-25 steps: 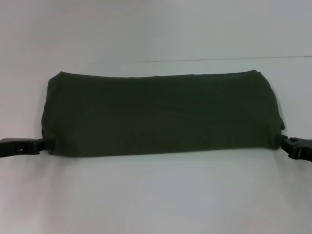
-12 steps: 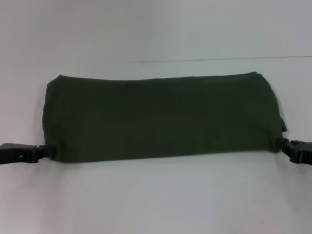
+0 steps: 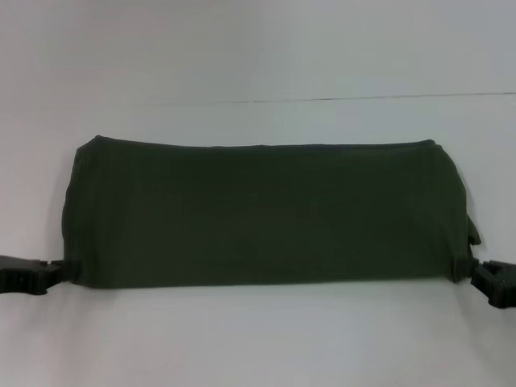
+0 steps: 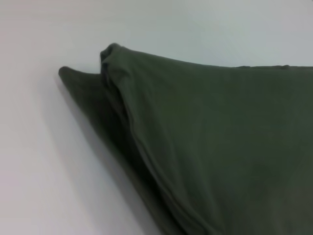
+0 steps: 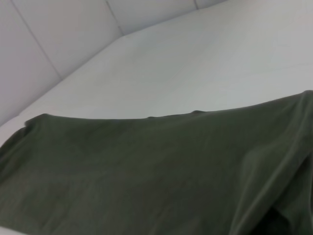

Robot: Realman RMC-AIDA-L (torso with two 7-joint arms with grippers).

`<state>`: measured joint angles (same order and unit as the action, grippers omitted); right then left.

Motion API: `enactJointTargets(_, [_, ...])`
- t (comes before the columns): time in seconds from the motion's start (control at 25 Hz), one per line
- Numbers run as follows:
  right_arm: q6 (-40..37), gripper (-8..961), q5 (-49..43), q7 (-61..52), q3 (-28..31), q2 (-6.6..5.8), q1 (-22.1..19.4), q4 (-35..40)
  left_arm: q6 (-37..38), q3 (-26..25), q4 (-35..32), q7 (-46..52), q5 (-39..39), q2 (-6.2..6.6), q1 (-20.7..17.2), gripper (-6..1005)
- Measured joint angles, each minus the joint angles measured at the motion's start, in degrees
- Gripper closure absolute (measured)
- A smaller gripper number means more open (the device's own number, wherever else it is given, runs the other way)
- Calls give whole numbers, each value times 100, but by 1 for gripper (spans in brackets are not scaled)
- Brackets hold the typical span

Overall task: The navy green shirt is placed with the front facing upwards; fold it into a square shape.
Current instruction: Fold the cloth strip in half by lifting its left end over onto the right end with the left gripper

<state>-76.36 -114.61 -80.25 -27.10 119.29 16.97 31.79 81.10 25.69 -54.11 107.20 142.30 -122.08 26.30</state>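
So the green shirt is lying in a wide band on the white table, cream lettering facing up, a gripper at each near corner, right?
Not quite. No lettering shows: the shirt has plain green cloth facing up, as the head view shows. The rest holds: left gripper and right gripper sit at its near corners on the white table.

Plain dark olive-green shirt (image 3: 266, 214) (no pattern) on white table (image 3: 258, 339).

You have bare white table (image 3: 258, 347) all along the near edge, and more behind the navy green shirt (image 3: 266, 214) toward the far edge. The shirt fills the middle, side to side. At its near corners sit the left gripper (image 3: 50, 274) and right gripper (image 3: 476, 274).
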Motion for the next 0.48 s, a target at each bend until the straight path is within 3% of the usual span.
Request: enactJointTargets(0.48, [-350,923,-22,290,-27,41,-252,-142,515,-355,-418,-287,26,-32,-462,960])
